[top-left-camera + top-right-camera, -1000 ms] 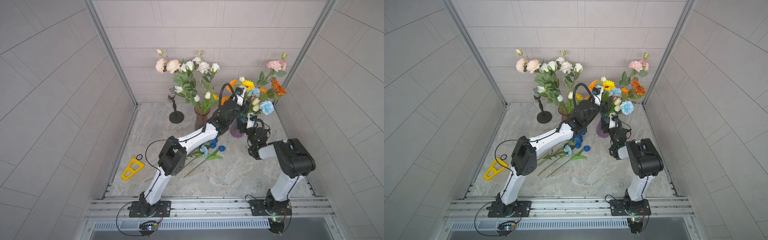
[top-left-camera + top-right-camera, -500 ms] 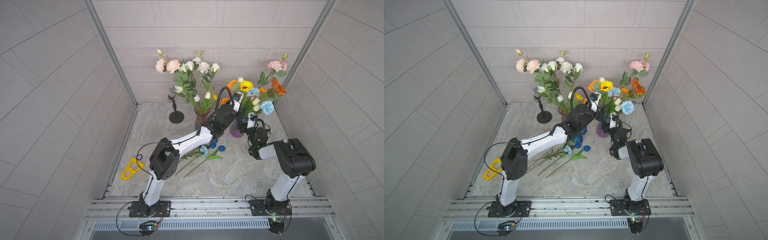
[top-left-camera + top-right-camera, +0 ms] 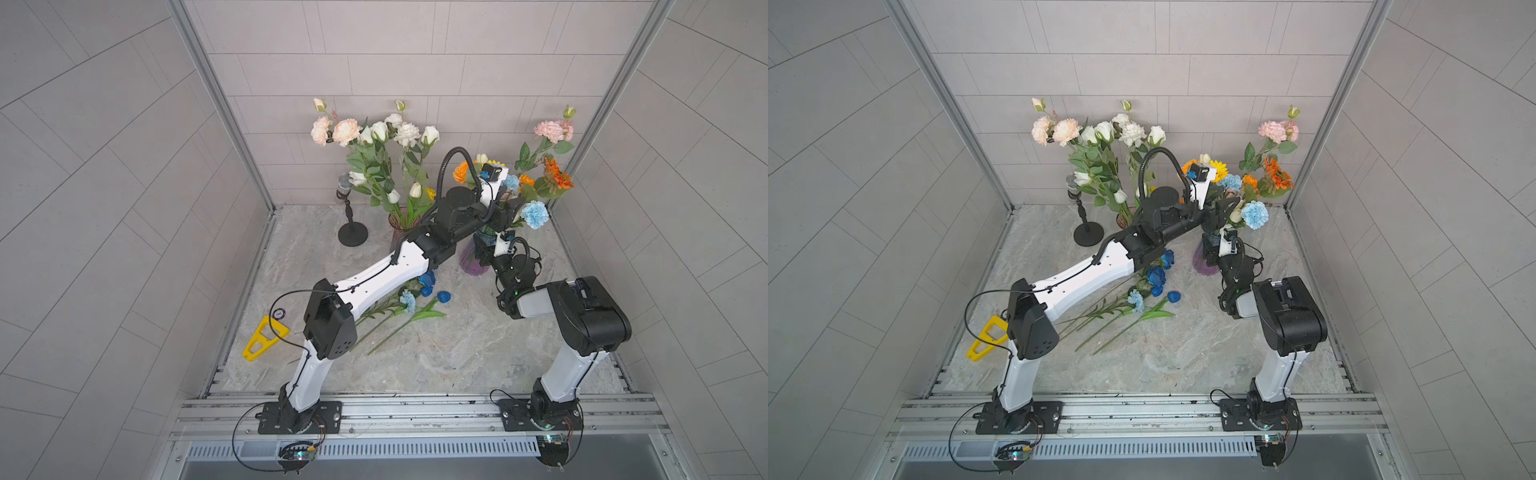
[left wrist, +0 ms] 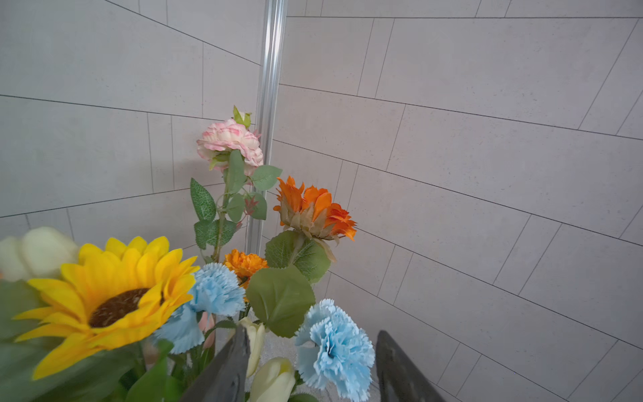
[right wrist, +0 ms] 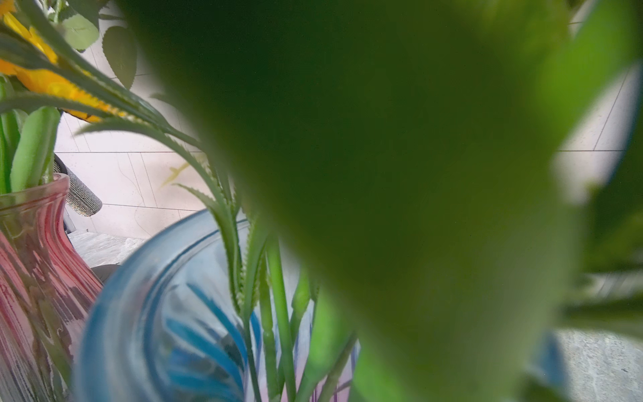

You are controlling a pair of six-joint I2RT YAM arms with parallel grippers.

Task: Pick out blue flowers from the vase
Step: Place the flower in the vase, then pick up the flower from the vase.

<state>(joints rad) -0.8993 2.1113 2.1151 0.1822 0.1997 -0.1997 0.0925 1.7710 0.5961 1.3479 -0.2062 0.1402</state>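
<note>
Top view, left to right. A yellow tool (image 3: 266, 343) is lying near the left wall, and a microphone stand (image 3: 352, 232) and a pink vase (image 3: 401, 232) of white and peach blooms are standing behind it. The blue flowers (image 3: 427, 280) already picked are lying on the table (image 3: 457, 357), partly under the left arm (image 3: 374, 278). Further right, the tinted glass vase (image 3: 471, 266) is holding a mixed bunch in which 2 pale blue carnations are standing. The rear carnation (image 3: 511, 182) is beside the sunflower (image 4: 104, 299), and the front carnation (image 3: 535, 214) is at the bunch's right edge.

The left gripper (image 3: 509, 210) is hovering in the bunch. In the left wrist view its 2 fingers (image 4: 229, 369) are standing wide apart, clamping nothing and flanking the front carnation's head. The right gripper (image 3: 482, 253) is sitting against the vase neck. A blurred leaf (image 5: 382, 174) is blocking its wrist camera, so whether it is gripping the glass cannot be told.

Judged step: seizing the front carnation. Done well, the jaws are sinking below the petals before closing on bare stem. They are then lifting along the stem's line, sparing the cream tulips (image 4: 271, 379) alongside.
</note>
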